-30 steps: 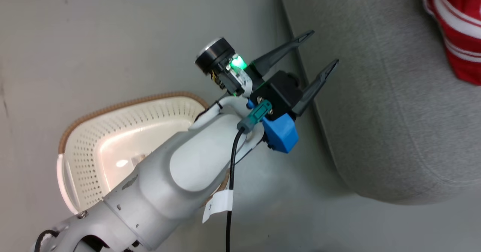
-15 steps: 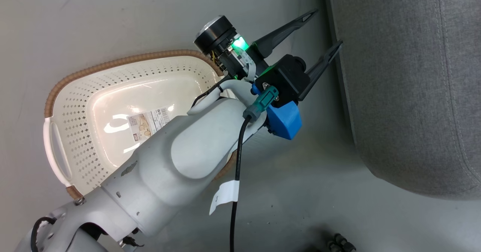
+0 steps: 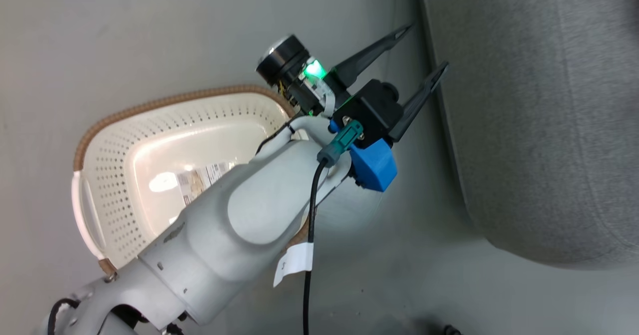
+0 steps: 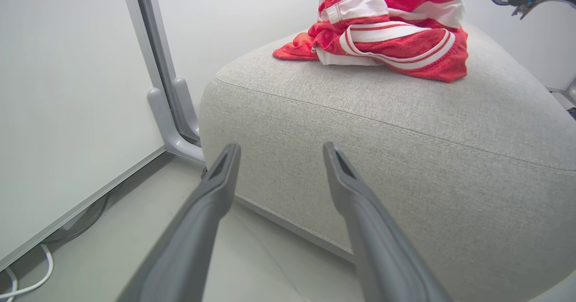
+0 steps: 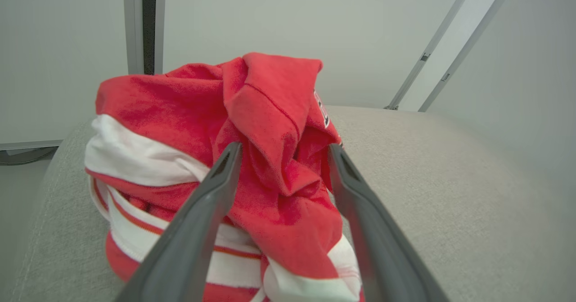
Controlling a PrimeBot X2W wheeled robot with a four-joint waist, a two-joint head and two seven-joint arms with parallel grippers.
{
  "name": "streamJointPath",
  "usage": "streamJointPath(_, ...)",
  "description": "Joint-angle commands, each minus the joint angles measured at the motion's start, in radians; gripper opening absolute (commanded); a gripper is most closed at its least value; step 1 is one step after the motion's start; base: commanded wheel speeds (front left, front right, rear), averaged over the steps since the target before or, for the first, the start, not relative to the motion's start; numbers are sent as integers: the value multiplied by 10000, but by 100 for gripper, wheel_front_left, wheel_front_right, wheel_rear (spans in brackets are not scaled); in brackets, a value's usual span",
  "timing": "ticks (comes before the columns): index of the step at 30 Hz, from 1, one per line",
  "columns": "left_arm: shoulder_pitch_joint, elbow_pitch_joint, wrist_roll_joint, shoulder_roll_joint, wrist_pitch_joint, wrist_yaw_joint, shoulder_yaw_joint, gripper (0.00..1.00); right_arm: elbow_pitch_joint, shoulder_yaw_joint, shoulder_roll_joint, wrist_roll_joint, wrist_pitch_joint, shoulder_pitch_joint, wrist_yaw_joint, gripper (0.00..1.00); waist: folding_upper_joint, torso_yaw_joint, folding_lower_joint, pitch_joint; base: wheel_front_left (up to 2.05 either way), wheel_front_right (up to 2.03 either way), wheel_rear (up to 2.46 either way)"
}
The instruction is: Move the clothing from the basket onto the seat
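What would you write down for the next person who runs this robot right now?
Left gripper: open, empty, near the seat's side.
Right gripper: open, fingers astride a fold of the clothing.
Clothing: piled on the seat.
Basket: on the floor; no clothing in the part that shows, the left arm hides a corner.
Done: right gripper brought to the clothing. Left: grip the fold, move the clothing, check the hidden corner.

Basket (image 3: 107,185) interior: the left forearm (image 3: 249,215) lies across its right side in the head view, while the left part is open from above. Floor (image 3: 424,255) strip between basket and seat (image 3: 539,115): passable, with the left gripper (image 3: 429,45) standing over it, fingers spread. Seat corner: a grey frame post (image 4: 168,108) stands close beside it (contact cannot be told). Seat top: the clothing (image 4: 387,36) heap takes up one part, with bare fabric around it.
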Motion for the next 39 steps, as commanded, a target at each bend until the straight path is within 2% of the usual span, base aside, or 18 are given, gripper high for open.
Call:
streamJointPath(1, 192, -16, -85, -11, -66, 60, 110, 100, -232, -135, 34, -154, -5, 367, -3, 100, 0, -97, -1, -620, 0, 0, 0)
streamJointPath(6, 759, -460, -208, 30, -68, 255, 611, 100, -1284, -271, 287, -515, -3, 1351, -1, 100, 0, -47, -1, -1453, 0, 0, 0)
streamJointPath(11, 1757, -1198, -214, 423, -71, 651, 1654, 100, -2764, 42, 717, -561, -2, 2272, -3, 100, 0, 98, -1, -2446, 0, 0, 0)
streamJointPath(15, 3102, -2100, 11, 945, -65, 1174, 3137, 100, -3829, 1116, 1193, -577, -2, 3067, -1, 100, 0, 515, -1, -3485, 0, 0, 0)
streamJointPath(16, 3102, -2100, 11, 945, -65, 1174, 3137, 100, -3829, 1116, 1193, -577, -2, 3067, -1, 100, 0, 515, -1, -3485, 0, 0, 0)
streamJointPath(17, 3547, -2434, 125, 1034, -65, 1312, 3687, 100, -3974, 1612, 1356, -513, -2, 3252, -1, 100, 0, 661, -1, -3817, 0, 0, 0)
streamJointPath(25, 5231, -2905, 475, 1321, -64, 1173, 5075, 100, -4198, 3068, 1796, -308, -3, 3809, -1, 100, 0, 1197, -1, -4943, 0, 0, 0)
streamJointPath(29, 6135, -3049, 614, 1284, -64, 1023, 5813, 100, -4038, 3613, 2012, -259, -3, 4174, -1, 100, 0, 1469, -1, -5530, 0, 0, 0)
streamJointPath(39, 8045, -3361, 1166, 892, -65, 633, 7526, 100, -3585, 3993, 2715, -195, -3, 5186, -1, 100, 0, 1958, -1, -6282, 0, 0, 0)
